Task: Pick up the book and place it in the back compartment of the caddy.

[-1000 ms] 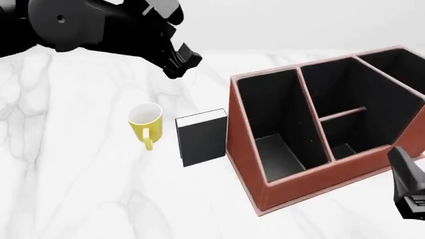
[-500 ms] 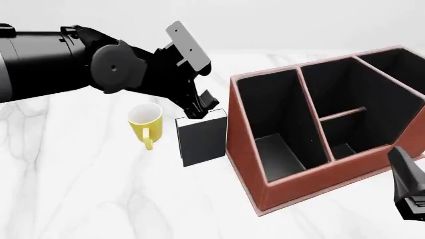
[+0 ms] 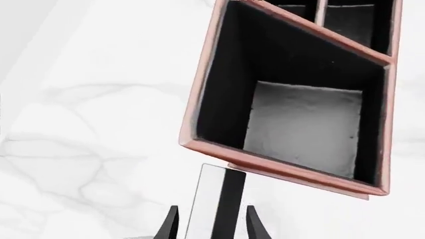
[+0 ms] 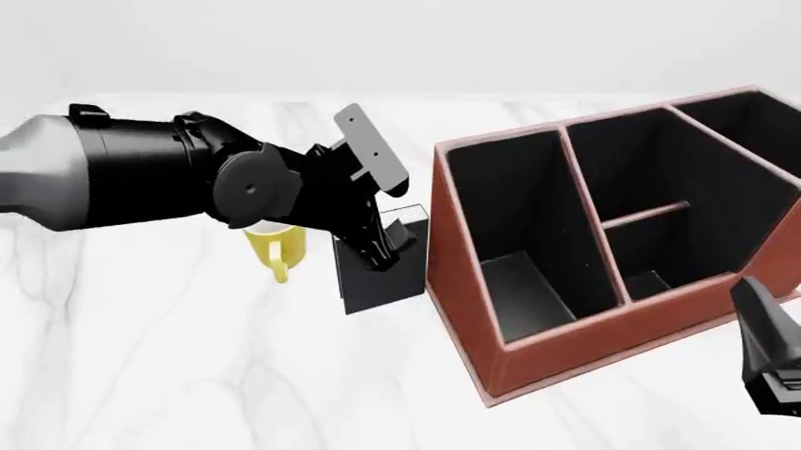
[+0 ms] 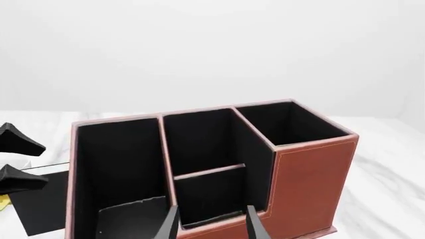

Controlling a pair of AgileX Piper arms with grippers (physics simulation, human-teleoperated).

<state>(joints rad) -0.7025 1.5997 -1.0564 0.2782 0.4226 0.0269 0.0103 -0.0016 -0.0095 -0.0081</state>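
Left gripper straddling the upright book, which stands on the tabletop just beside the caddy's left wall, yellow mug on its other side. I judge the risk: closing off-centre could tip the book against the caddy. Fingers moderately open, flanking the spine, no grip yet. Right gripper idle, open, empty

Matt leather-look caddy, marble table
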